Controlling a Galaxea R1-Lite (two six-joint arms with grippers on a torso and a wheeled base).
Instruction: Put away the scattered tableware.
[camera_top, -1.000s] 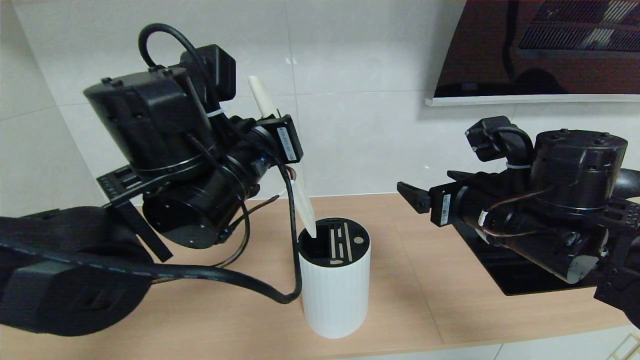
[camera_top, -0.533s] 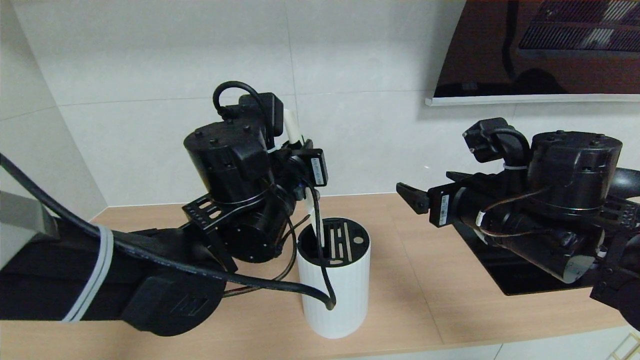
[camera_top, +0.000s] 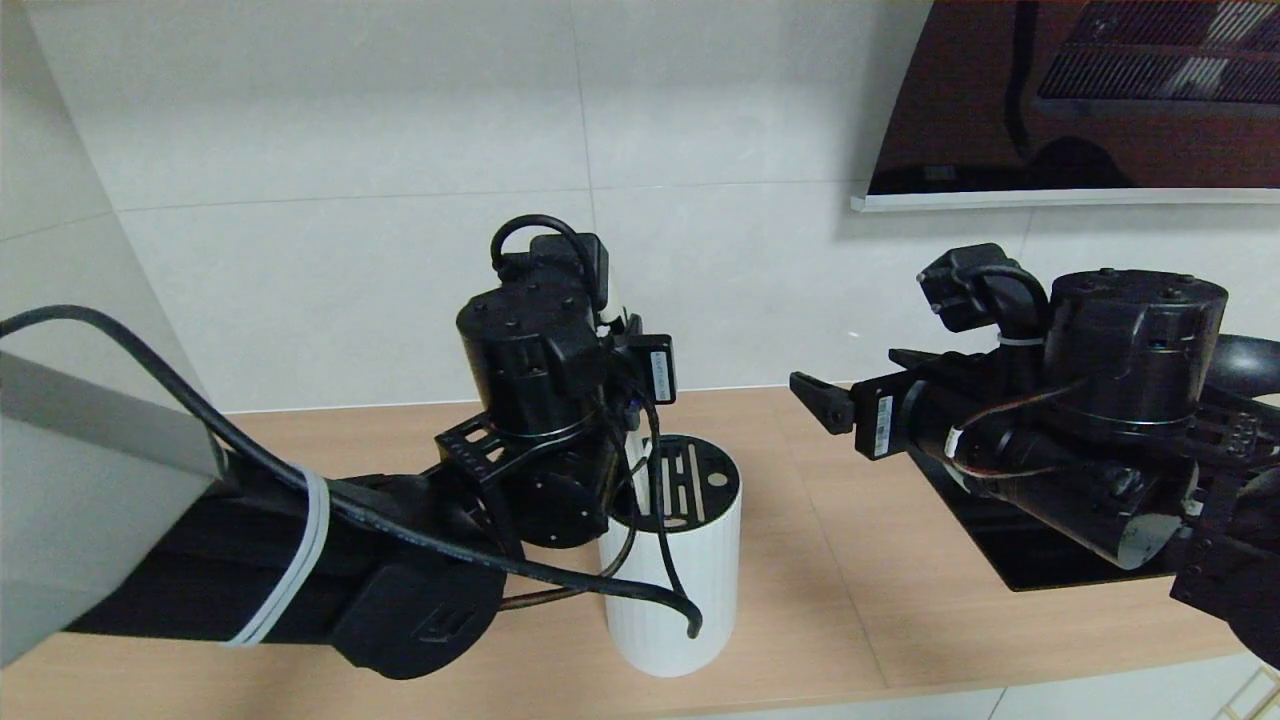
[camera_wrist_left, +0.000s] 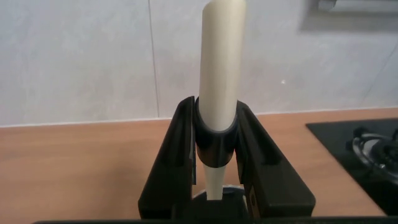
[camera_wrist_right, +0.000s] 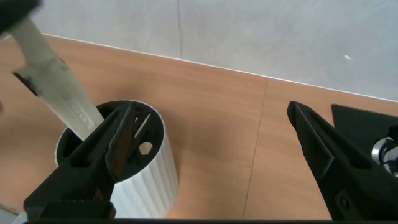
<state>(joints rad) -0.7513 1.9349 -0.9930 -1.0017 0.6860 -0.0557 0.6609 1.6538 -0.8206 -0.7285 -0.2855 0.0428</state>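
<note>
left gripper (camera_wrist_left: 214, 134) clamps cream-handled knife (camera_wrist_left: 221, 56); right wrist view shows blade inside white ribbed holder (camera_wrist_right: 149, 180); right gripper (camera_wrist_right: 210, 112) gapes empty.

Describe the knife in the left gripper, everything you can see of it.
The knife has a rounded cream handle and a flat white blade, ceramic or plastic by the look, with a small dark mark near the handle. The left gripper is shut on the handle's lower part. It points blade down, slightly tilted, its tip inside the large opening of the white ribbed holder on the wooden counter. Depth and rim contact cannot be told.
</note>
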